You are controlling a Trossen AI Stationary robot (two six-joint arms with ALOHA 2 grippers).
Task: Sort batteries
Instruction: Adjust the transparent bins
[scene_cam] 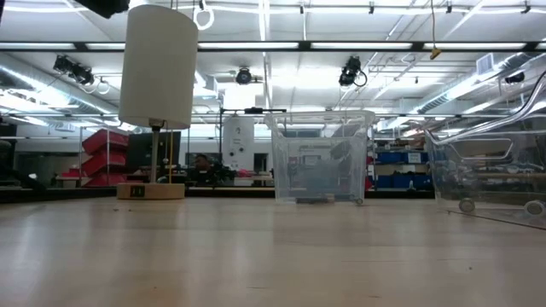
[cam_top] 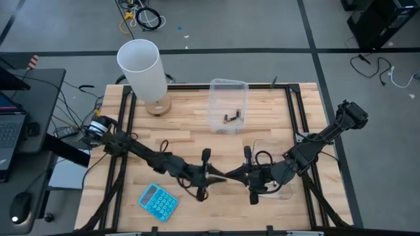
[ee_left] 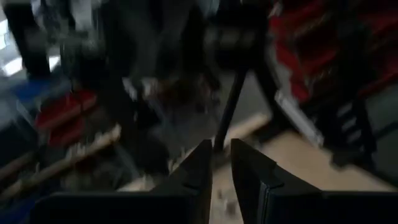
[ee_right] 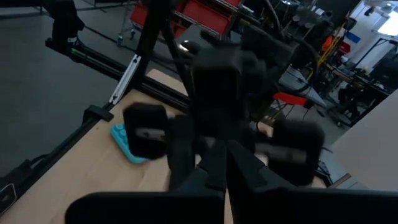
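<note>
While grippers (cam_top: 226, 177) meet mid-table (front), edges lie open.

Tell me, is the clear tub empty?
No. The tub stands upright on the table, and two small dark batteries lie on its floor.

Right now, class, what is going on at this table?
Two robot arms meet tip to tip near the front middle of the wooden table. The left end effector and right end effector point at each other. Neither holds anything. Two dark batteries lie in the clear tub behind them.
</note>
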